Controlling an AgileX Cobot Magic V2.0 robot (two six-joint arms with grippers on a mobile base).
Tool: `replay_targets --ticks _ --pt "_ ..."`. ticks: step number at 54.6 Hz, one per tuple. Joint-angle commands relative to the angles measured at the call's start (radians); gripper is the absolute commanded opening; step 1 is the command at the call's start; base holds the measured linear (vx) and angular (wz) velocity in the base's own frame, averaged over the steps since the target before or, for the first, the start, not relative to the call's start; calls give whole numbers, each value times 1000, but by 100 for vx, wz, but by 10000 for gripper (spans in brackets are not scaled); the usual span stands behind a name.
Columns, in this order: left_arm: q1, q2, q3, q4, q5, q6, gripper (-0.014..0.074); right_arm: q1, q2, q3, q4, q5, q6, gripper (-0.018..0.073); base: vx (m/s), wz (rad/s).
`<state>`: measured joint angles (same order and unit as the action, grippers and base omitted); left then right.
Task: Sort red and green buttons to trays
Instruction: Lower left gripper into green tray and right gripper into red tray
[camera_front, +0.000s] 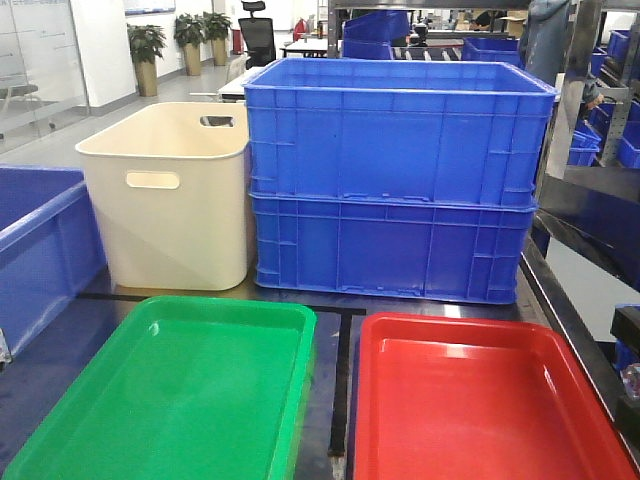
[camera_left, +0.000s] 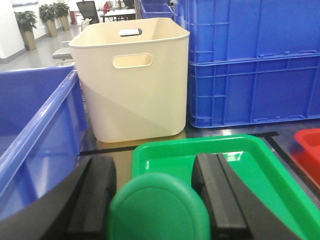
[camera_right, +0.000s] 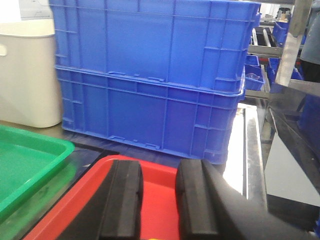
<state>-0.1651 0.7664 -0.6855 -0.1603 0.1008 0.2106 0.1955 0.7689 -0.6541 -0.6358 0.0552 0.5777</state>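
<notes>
Between the fingers of the left tool (camera_left: 156, 181) sat the green button (camera_left: 159, 212). Its round cap filled the gap and met both pads, so that tool was clenched on it. The base under the cap was hidden.

Just ahead of and below that tool lay the green tray (camera_left: 260, 190), its long axis running straight away toward the cream tub (camera_left: 135, 90) beyond. The tray's near rim was hidden behind the cap, so I could not tell whether the button hung over the tray floor or just short of it. The release turns on that relation, and I judged that a short reach forward and down would settle it. The left arm was plainly the nearer one for this tray.

The right tool (camera_right: 159, 200) hovered over the red tray (camera_right: 75, 205), its fingers nearly together. Only a strip of red showed between them, and whether that was tray or something gripped I could not tell. The red button appeared in no view.

In the front view both trays lay bare on the bench. The stacked blue crates (camera_front: 395, 180) stood behind them, and neither the crates' nor the tub's floors could be seen.
</notes>
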Motion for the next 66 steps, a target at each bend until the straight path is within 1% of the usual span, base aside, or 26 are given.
replay_targets --ticks 1,34,66 --pt "-7 -4 -40 -12 -88 -8 -6 3 -5 -37 -4 -69 -6 -9 16 -9" --pt "-7 -4 -40 -12 -88 -8 -6 3 -5 -37 -4 -68 -6 -9 13 -8" --pt "-7 -3 -40 -12 -92 -9 -6 3 -5 -37 -4 -73 -6 -9 3 -4"
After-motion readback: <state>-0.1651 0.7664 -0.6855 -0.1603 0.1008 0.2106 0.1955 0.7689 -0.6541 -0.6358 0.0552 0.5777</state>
